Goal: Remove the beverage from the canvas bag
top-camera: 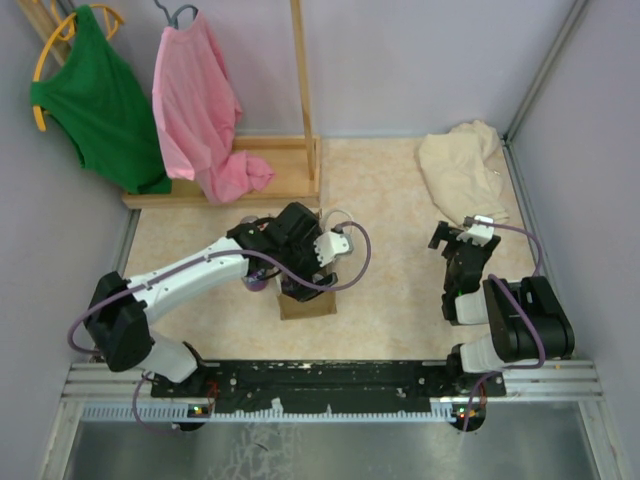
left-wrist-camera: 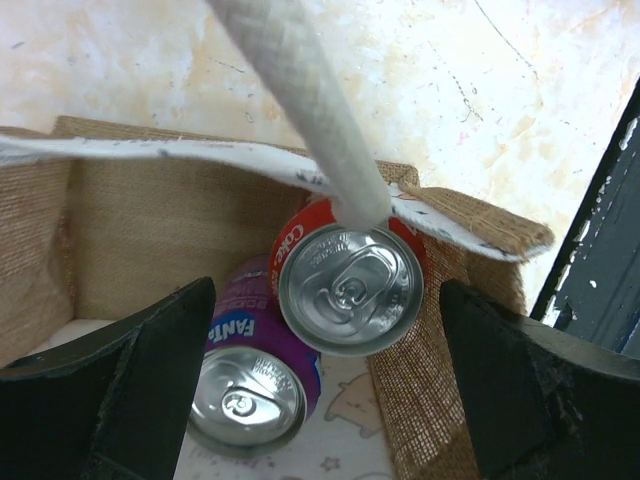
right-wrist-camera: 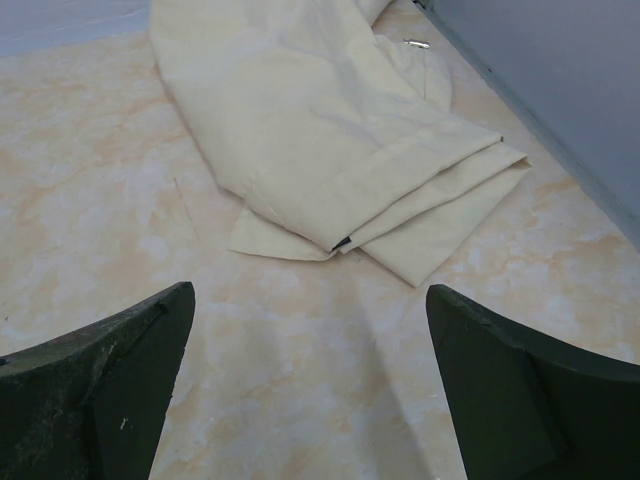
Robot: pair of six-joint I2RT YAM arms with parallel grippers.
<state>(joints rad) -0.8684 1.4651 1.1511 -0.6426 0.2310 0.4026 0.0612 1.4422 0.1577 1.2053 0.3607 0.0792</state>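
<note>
The brown canvas bag [top-camera: 308,303] stands open mid-table under my left gripper [top-camera: 300,283]. In the left wrist view, its burlap wall [left-wrist-camera: 140,230] and a white loop handle [left-wrist-camera: 300,100] frame two upright cans. A red Coke can [left-wrist-camera: 350,288] stands near the bag's right wall. A purple Fanta can [left-wrist-camera: 245,395] stands beside it, lower left. My left gripper [left-wrist-camera: 325,385] is open and empty, jaws wide above the bag, with the Coke can between them. My right gripper [top-camera: 452,240] [right-wrist-camera: 310,400] is open and empty above bare table.
A folded cream cloth [top-camera: 462,165] [right-wrist-camera: 330,130] lies at the back right, just beyond my right gripper. A wooden rack base [top-camera: 270,170] with a green garment [top-camera: 95,95] and a pink garment [top-camera: 200,105] stands at the back left. Walls close both sides.
</note>
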